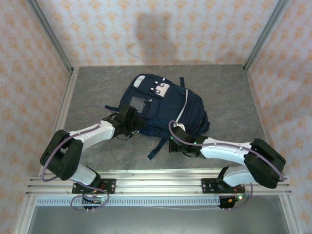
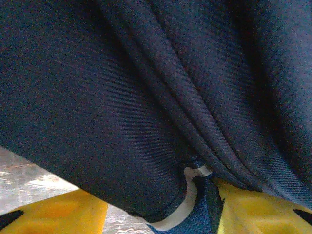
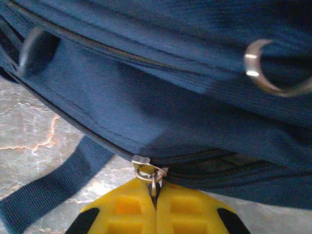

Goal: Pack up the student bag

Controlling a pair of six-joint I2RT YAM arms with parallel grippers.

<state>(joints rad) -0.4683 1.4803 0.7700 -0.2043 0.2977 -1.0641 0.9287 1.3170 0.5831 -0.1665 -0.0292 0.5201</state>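
The student bag [image 1: 163,105] lay flat in the middle of the table [image 1: 229,97], its front pocket facing up. At its near edge, the right gripper [image 3: 156,189] had its yellow fingers pressed together on the little metal zipper pull [image 3: 154,180], just below the slider.

The left gripper [image 1: 129,119] was pushed into the bag's left side. Its fingers [image 2: 58,214] stood apart with a fold of navy fabric hanging between them. I couldn't tell whether they had actually caught it.

The step looked to me like running that zipper open. To do it well, the pull should travel along the line of the teeth, not away from them. The left side would need a firm hold on the cloth, or the whole bag would likely slide (soft fabric bunches easily). A loose strap [image 3: 48,195] lay just beside the track and seemed worth avoiding.
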